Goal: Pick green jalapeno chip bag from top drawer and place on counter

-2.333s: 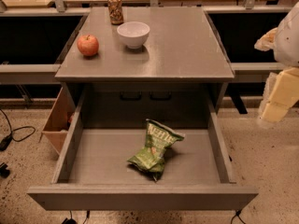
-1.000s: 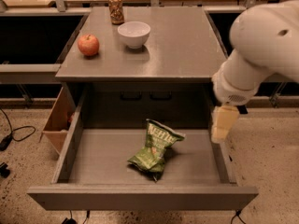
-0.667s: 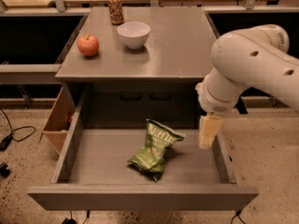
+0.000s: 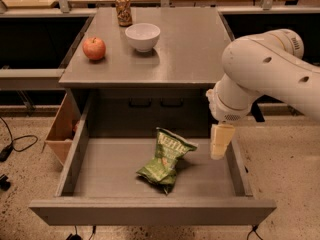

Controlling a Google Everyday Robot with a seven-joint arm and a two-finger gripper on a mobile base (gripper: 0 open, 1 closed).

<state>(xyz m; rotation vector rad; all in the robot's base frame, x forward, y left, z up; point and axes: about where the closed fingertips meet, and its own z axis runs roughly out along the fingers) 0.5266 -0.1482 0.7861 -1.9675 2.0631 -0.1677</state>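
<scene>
Gripper hanging over the right side of the top drawer (grip state cannot be told), green jalapeno chip bag lying near, to its left, not touching

The chip bag is crinkled, glossy green plastic; the drawer and the counter are smooth matt grey. The gripper, smooth cream plastic, hangs over the right side of the drawer.

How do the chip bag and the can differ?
The crinkled green chip bag lies in the open grey drawer; the patterned drink can stands upright on the grey counter. The bag is wider, the can narrower. The hand hangs over the drawer's right side, touching neither.
</scene>
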